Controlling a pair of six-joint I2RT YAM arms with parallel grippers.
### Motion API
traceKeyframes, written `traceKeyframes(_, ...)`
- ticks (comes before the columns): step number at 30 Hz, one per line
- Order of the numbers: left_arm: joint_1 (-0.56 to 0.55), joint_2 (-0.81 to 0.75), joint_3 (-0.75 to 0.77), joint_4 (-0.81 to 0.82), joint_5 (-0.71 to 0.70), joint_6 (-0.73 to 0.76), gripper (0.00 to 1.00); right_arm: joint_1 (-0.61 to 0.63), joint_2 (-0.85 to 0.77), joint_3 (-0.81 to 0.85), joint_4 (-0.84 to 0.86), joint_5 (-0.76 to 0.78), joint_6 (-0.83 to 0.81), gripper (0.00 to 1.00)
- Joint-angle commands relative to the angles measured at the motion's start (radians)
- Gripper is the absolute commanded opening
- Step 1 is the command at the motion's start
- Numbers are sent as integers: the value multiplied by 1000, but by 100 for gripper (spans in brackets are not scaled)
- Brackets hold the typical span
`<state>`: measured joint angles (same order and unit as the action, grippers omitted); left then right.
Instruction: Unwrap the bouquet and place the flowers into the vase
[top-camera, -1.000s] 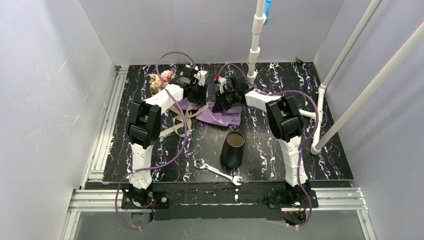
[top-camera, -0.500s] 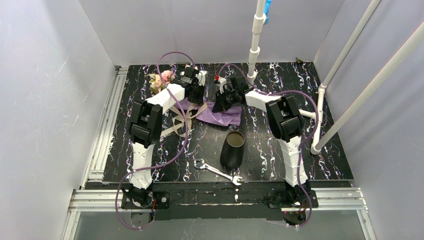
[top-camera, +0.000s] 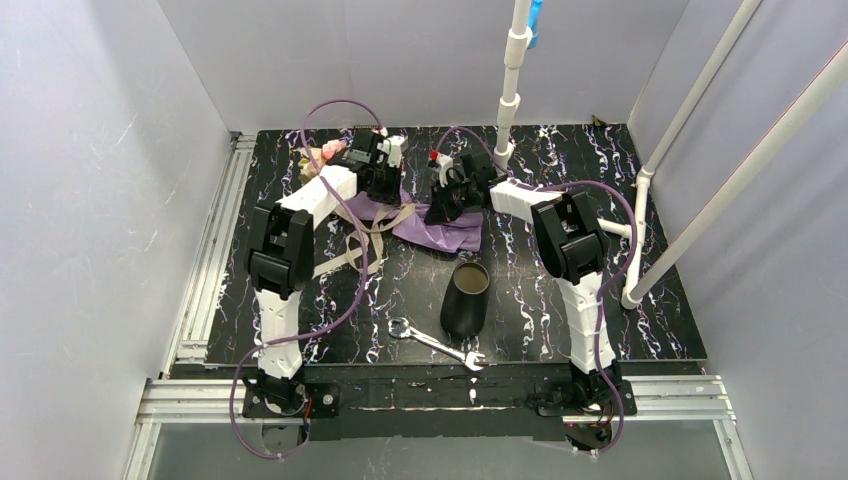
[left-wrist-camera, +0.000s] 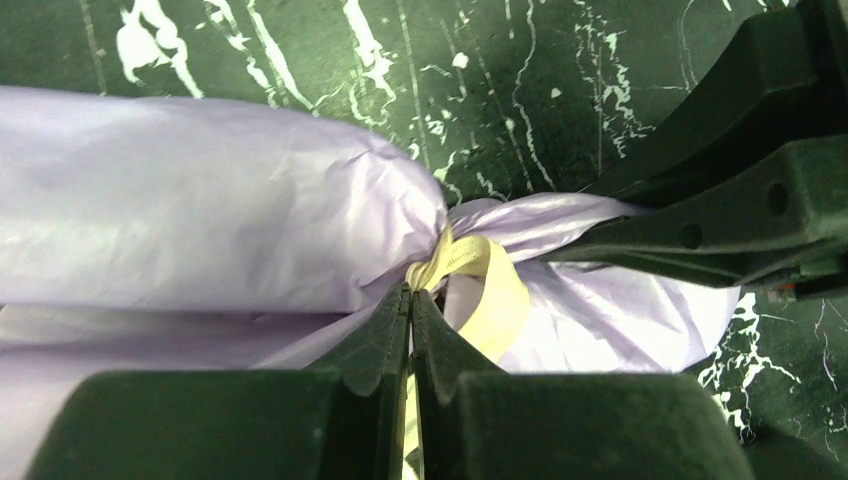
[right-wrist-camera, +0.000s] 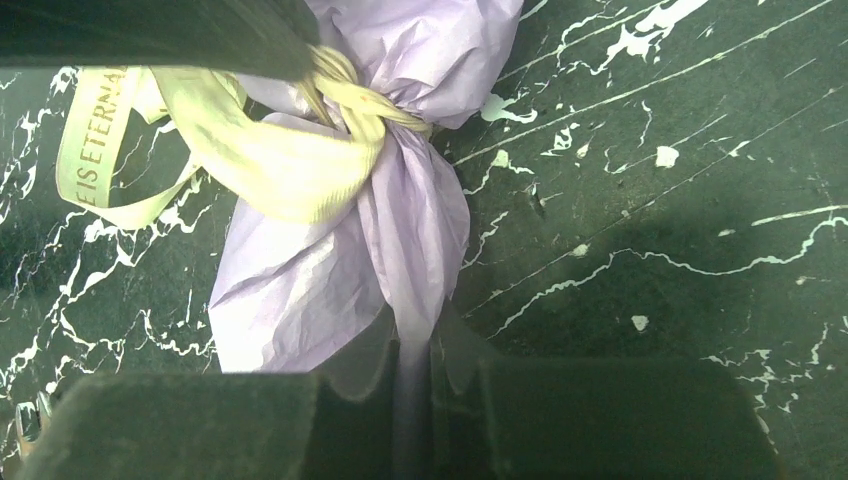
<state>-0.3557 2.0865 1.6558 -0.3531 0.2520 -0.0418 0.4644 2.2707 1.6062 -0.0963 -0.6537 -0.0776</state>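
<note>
The bouquet (top-camera: 432, 228) lies on the black marbled table, purple paper outward. Its flowers (top-camera: 322, 152) peek out pink at the back left, mostly hidden by the left arm. My left gripper (left-wrist-camera: 411, 297) is shut on the beige ribbon (left-wrist-camera: 480, 290) right at the knot on the bundle's neck; a strip of ribbon shows between its fingers. My right gripper (right-wrist-camera: 415, 352) is shut on the twisted paper tail (right-wrist-camera: 412, 240) of the bouquet, just below the ribbon (right-wrist-camera: 270, 160). The black vase (top-camera: 466, 298) stands upright nearer the arms, apart from both grippers.
A silver wrench (top-camera: 437, 343) lies in front of the vase. Loose ribbon tails (top-camera: 345, 255) trail toward the left arm. A white pipe post (top-camera: 508, 90) rises at the back centre, more white pipes (top-camera: 650, 200) at the right. Grey walls enclose the table.
The left gripper has shut on the ribbon at the knot, and the left arm has shifted slightly left, covering more of the flowers. The right arm has held still.
</note>
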Motion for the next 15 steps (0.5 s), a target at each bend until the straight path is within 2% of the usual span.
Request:
traceKeyframes(1, 79, -172, -21, 45, -1, 28, 0, -29, 37, -64, -153, 164, -21, 1)
traceKeyframes(7, 136, -231, -63, 81, 80, 9, 0, -29, 34, -66, -146, 167, -12, 1)
traceKeyframes(15, 218, -286, -86, 100, 78, -14, 0, -29, 39, -54, -148, 170, -13, 1)
